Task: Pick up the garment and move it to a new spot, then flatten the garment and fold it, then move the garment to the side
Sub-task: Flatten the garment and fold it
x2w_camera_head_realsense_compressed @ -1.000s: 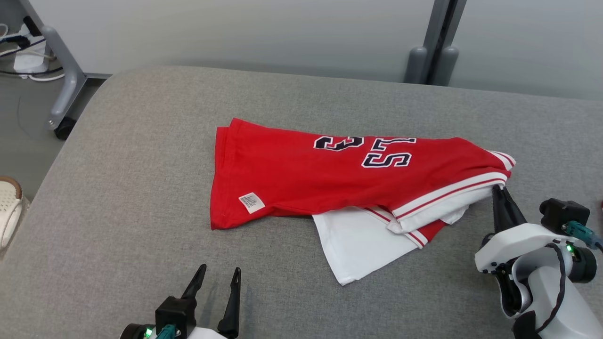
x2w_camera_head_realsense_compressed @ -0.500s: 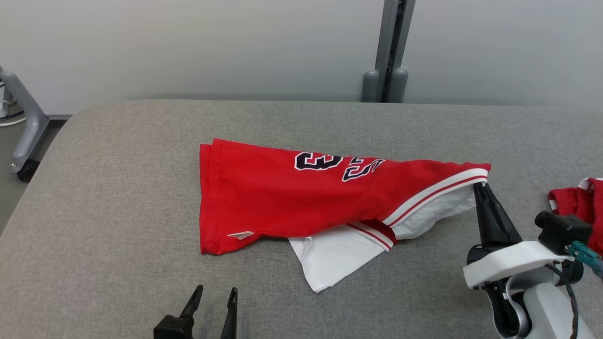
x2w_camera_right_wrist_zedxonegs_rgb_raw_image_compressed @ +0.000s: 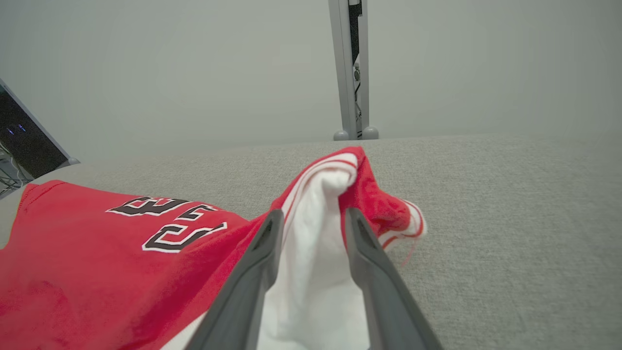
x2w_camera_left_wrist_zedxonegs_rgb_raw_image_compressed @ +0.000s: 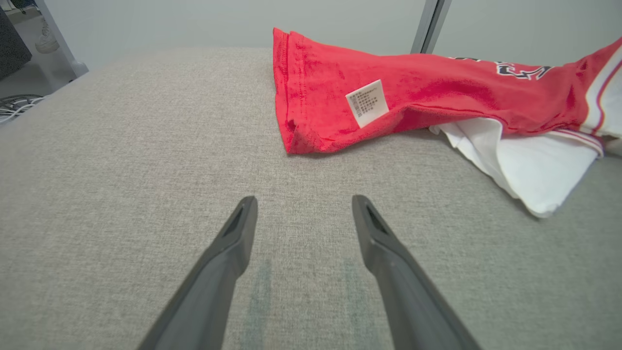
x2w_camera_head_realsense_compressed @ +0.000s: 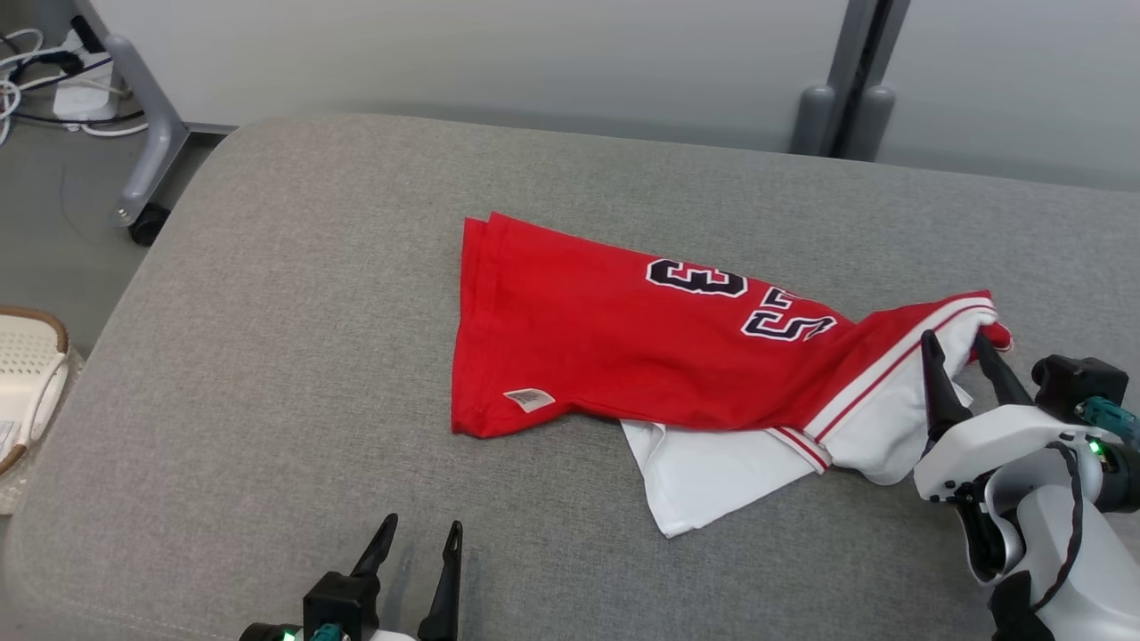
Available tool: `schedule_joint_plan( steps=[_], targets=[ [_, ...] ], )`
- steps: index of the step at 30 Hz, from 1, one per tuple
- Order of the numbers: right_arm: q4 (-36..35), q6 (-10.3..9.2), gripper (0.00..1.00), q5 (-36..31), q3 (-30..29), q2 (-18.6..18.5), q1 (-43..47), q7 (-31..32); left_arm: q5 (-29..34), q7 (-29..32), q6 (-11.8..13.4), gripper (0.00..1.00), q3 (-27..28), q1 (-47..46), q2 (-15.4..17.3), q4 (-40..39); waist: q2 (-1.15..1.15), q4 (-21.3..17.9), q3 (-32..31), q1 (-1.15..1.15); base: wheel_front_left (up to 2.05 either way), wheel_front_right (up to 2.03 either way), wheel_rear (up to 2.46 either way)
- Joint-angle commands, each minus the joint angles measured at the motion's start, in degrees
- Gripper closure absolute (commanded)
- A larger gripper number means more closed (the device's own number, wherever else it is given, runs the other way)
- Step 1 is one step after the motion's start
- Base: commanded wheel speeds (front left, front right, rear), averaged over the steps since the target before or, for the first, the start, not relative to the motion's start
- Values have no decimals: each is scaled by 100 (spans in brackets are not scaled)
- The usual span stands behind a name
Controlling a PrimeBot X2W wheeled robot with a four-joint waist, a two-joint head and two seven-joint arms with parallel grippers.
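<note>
The right gripper [x2w_camera_head_realsense_compressed: 955, 340] has its two fingers set a middling way apart, with the striped-trim end [x2w_camera_head_realsense_compressed: 899, 356] of the red jersey [x2w_camera_head_realsense_compressed: 623, 356] standing up as a ridge between them. In the right wrist view, white cloth fills the gap between the fingers. That gap looks wider than a pinch on such thin fabric would need, so the cloth is judged released rather than clamped.

From this gripper the jersey's body runs off to its left and lies on the grey upholstered surface [x2w_camera_head_realsense_compressed: 267, 356]. The white inner layer [x2w_camera_head_realsense_compressed: 712, 481] spills out just beside the fingers on the near side. Only the end at the gripper is raised. It likely served as the handle for carrying the garment, and the cloth is rumpled and not yet flattened.

The left gripper [x2w_camera_head_realsense_compressed: 424, 523] is spread wide with nothing in it, low over the grey surface. The jersey's hem corner and care label [x2w_camera_left_wrist_zedxonegs_rgb_raw_image_compressed: 368, 103] lie ahead of it and a little to its right, apart from the fingertips, and it seems parked ready for the spreading work.

Far off to this gripper's left, a pale brown-rimmed thing [x2w_camera_head_realsense_compressed: 27, 383] sits on the floor. Whether it is a basket or a shoe cannot be told, nor what it holds.
</note>
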Motion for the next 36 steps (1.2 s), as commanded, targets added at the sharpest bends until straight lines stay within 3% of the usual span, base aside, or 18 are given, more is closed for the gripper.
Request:
schedule_joint_plan(
  steps=[1,4,11,24,25,26,27,31,36],
  targets=[
    [127,0,0,-143,-53,-32,-101,-67,20,-26,3,0,10,-102,19,3,0,136,79,0,0,0,0],
    [619,-1,0,-311,-414,79,-236,-147,27,-26,30,0,52,-5,19,-27,0,157,57,0,0,0,0],
    [322,-1,0,-387,-839,148,201,-151,-42,-26,39,0,32,-84,18,-107,0,-70,173,0,0,0,0],
    [689,-1,1,-800,-915,88,-109,-153,-20,-26,30,0,-49,-352,18,-137,0,122,568,0,0,0,0],
    [774,-1,25,-835,-902,96,-146,-152,-21,-26,29,0,-39,-351,18,-138,0,140,583,0,0,0,0],
    [863,-1,66,-868,-887,100,-171,-152,-23,-26,31,0,-30,-349,20,-138,0,151,591,0,0,0,0],
    [936,-1,98,-887,-890,97,-197,-149,-25,-26,33,0,-27,-343,18,-140,0,158,592,0,0,0,0],
    [872,-1,100,-849,-1024,74,-145,-140,-27,-26,67,0,40,-259,19,-115,0,76,490,0,0,0,0],
    [301,-1,100,-608,-1077,163,275,-141,15,-26,27,0,139,-115,21,-88,0,-273,157,0,0,0,0]
  ],
)
